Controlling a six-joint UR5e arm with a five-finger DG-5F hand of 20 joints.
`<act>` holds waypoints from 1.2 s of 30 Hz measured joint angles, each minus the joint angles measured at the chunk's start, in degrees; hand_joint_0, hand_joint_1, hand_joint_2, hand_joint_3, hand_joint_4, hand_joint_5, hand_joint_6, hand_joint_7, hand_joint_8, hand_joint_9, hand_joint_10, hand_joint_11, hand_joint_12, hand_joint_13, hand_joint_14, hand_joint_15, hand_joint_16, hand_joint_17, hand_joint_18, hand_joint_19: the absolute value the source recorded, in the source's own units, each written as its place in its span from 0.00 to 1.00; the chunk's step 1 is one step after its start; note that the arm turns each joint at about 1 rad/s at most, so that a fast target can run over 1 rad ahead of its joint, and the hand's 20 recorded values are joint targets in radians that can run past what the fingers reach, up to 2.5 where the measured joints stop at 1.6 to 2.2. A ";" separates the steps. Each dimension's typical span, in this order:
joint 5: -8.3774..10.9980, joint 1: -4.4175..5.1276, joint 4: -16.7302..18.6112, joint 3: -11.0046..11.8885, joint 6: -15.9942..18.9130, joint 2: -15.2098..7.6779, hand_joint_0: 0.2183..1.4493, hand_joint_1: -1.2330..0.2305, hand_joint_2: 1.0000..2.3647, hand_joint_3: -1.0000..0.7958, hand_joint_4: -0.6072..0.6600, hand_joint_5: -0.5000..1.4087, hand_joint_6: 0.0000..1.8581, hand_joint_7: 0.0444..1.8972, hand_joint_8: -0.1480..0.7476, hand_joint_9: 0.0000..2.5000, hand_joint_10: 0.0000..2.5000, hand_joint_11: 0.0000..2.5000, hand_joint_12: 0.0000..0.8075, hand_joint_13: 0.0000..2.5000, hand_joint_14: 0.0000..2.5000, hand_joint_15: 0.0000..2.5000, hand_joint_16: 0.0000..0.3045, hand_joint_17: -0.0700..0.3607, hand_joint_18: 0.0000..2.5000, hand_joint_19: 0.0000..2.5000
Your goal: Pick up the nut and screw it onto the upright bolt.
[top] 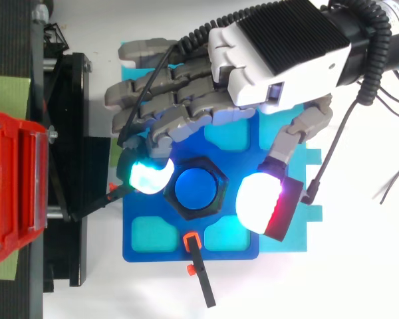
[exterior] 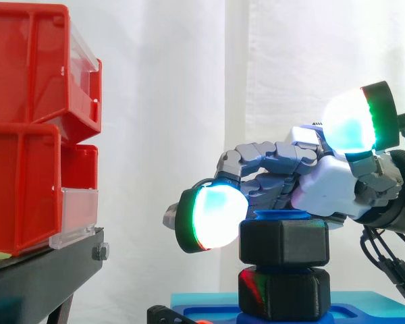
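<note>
The black hex nut [exterior: 283, 241] already sits on the upright blue bolt [top: 198, 188] at the middle of the blue plate [top: 166, 251], and the hand [top: 279, 46] is spread and holds nothing, so next it probably must pinch and turn the nut.

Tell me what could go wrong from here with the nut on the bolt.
The nut sits just below the top of the bolt, so probably the bolt reaches right through it; a sideways push from the hand might tilt and jam it. The hand also reaches close to the black stand, so turning might knock against it.
</note>
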 measured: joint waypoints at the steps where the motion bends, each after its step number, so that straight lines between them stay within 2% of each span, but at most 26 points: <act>1: -0.10 -0.09 0.01 0.00 0.00 0.00 0.15 0.77 0.00 0.28 0.70 0.20 0.27 0.51 0.49 0.20 0.00 0.00 0.43 0.08 0.00 0.00 0.14 0.38 0.00 0.00; 8: -1.32 -0.99 0.24 0.01 -0.05 0.02 0.18 0.75 0.00 0.28 0.70 0.23 0.27 0.60 0.49 0.26 0.00 0.00 0.40 0.12 0.00 0.00 0.11 0.34 0.00 0.00; 14: -2.94 -2.03 0.79 0.10 0.01 0.03 0.20 0.74 0.00 0.28 0.59 0.28 0.27 0.69 0.44 0.36 0.00 0.00 0.35 0.20 0.00 0.00 0.08 0.30 0.02 0.00; 16: -3.36 -2.32 0.93 0.17 0.02 0.03 0.21 0.72 0.00 0.28 0.53 0.30 0.27 0.72 0.43 0.39 0.00 0.00 0.31 0.24 0.00 0.00 0.07 0.27 0.08 0.00; 25: -5.79 -3.65 0.64 1.87 0.26 0.06 0.21 0.69 0.00 0.28 0.49 0.30 0.31 0.64 0.37 0.52 0.00 0.00 0.24 0.36 0.00 0.00 0.04 0.23 0.23 0.00; 29: -6.50 -4.01 0.43 2.72 0.36 0.05 0.21 0.69 0.00 0.28 0.49 0.30 0.32 0.64 0.37 0.58 0.00 0.00 0.21 0.40 0.00 0.00 0.04 0.22 0.28 0.01; 32: -7.16 -4.37 0.14 3.57 0.45 0.07 0.21 0.69 0.00 0.28 0.58 0.30 0.27 0.74 0.41 0.55 0.00 0.00 0.24 0.38 0.00 0.00 0.04 0.23 0.24 0.00; 36: -8.22 -4.70 -1.43 5.86 0.75 0.08 0.21 0.70 0.00 0.28 0.65 0.26 0.27 0.61 0.44 0.48 0.00 0.00 0.28 0.32 0.00 0.00 0.06 0.26 0.17 0.00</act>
